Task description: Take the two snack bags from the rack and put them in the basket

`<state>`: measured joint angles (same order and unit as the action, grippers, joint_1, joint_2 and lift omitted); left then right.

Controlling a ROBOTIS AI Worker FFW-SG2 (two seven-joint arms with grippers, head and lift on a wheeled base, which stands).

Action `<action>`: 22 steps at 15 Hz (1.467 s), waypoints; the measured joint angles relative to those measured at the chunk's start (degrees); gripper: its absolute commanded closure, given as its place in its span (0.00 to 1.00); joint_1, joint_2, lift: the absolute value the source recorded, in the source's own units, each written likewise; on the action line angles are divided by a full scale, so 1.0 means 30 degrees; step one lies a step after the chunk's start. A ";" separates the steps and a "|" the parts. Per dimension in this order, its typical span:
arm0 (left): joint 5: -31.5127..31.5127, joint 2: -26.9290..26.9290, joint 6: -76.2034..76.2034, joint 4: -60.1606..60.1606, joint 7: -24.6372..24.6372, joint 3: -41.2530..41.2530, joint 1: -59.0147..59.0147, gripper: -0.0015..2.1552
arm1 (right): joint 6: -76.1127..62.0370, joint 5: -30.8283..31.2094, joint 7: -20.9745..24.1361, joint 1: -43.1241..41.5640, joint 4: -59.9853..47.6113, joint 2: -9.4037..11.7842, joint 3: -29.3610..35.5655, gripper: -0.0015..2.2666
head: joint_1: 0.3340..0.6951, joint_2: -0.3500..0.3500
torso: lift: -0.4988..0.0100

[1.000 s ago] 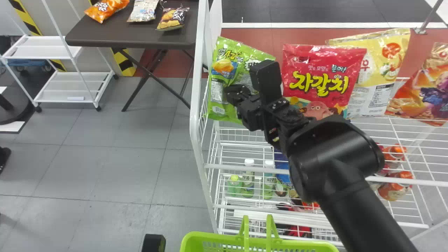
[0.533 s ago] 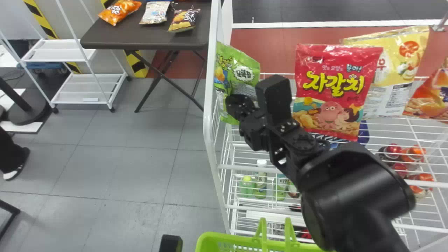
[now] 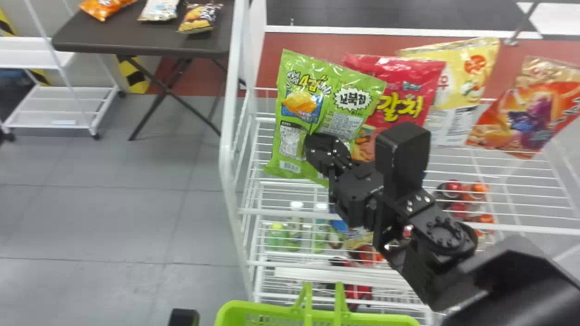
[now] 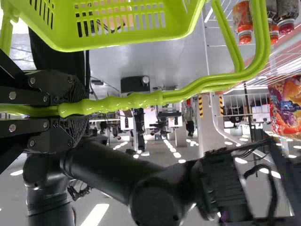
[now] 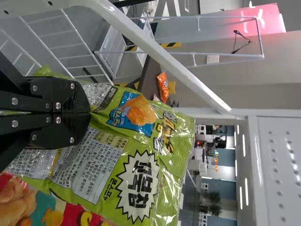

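Could snag the green snack bag [image 3: 312,108], likely 1 of 2, upper centre, pinched at a fold by right fingers [image 5: 70,100], on the red bag [image 3: 405,93] or rack [image 3: 283,213] if dragged sideways, with left fingers [image 4: 73,87] gripping the handle [image 4: 136,101] of the basket [image 3: 258,309], bottom centre.

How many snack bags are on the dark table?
3: orange bag at left, silvery bag in the middle, yellow-brown bag at right; more may lie beyond view.

Green snack bag [image 3: 312,102]: creased, tilted, pinched mid-face at white rack [image 3: 227,158]; lime basket [image 3: 240,309] upright near rack.
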<state>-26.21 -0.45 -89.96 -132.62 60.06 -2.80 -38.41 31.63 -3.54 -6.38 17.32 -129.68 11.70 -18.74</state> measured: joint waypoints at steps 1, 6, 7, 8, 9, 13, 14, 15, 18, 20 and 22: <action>0.0102 0.0027 0.0000 0.0000 -0.0046 0.0153 0.0000 0.71 | 0.0318 -0.0342 -0.0005 0.0899 -0.1166 0.0581 0.0471 0.99 | 1.00 0.30 | 0.96; 0.0293 0.0147 0.0000 0.0091 -0.0309 0.0599 0.0002 0.70 | 0.1504 -0.2569 -0.0243 0.6322 -0.6361 0.3423 0.4499 0.99 | 1.00 0.00 | 0.96; 0.0297 0.0148 0.0000 0.0153 -0.0312 0.0599 0.0005 0.71 | 0.1710 -0.2850 -0.0326 0.7074 -0.6874 0.3745 0.5167 0.99 | 1.00 0.00 | 0.96; 0.0299 0.0149 0.0000 0.0216 -0.0407 0.0593 0.0006 0.71 | 0.2122 -0.3370 -0.0512 0.7818 -0.7340 0.4108 0.5984 0.99 | 1.00 0.00 | 0.96; 0.0301 0.0149 0.0000 0.0252 -0.0546 0.0588 0.0004 0.71 | 0.2609 -0.4028 -0.0889 0.8547 -0.7776 0.4363 0.6872 0.99 | 1.00 0.00 | 0.96; 0.0667 0.0149 0.0000 0.0432 -0.1246 0.0815 0.0167 0.71 | 0.5609 -0.5808 -0.2196 1.1009 -0.9477 0.4777 1.0239 0.99 | 1.00 0.00 | 0.96; 0.0868 0.0149 0.0000 0.0673 -0.1453 0.0944 0.0394 0.70 | 0.6859 -0.5989 -0.2865 1.1402 -0.9896 0.4651 1.0891 0.99 | 1.00 0.00 | 0.96; 0.0980 0.0149 0.0000 0.0852 -0.1666 0.1106 0.0607 0.71 | 0.8068 -0.6080 -0.3661 1.1640 -1.0209 0.4305 1.1413 0.99 | 1.00 0.00 | 0.96; 0.1358 0.0149 0.0000 0.0993 -0.2180 0.1836 0.1044 0.71 | 1.1810 -0.6903 -0.6398 1.1833 -1.0837 0.1793 1.3750 0.99 | 1.00 0.00 | 0.96; 0.1410 0.0149 0.0000 0.0995 -0.2274 0.2004 0.1233 0.71 | 1.4434 -0.8266 -0.6617 1.1764 -1.0950 0.1404 1.5358 0.99 | 1.00 0.00 | 0.96; 0.1413 0.0149 0.0000 0.0960 -0.2270 0.1973 0.1346 0.71 | 1.6345 -0.8526 -0.6607 1.1654 -1.0978 0.1375 1.5669 0.99 | 1.00 0.00 | 0.96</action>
<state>-21.97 0.00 -89.96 -129.74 53.25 3.12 -34.37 80.66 -29.12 -26.20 52.28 -162.61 15.83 28.27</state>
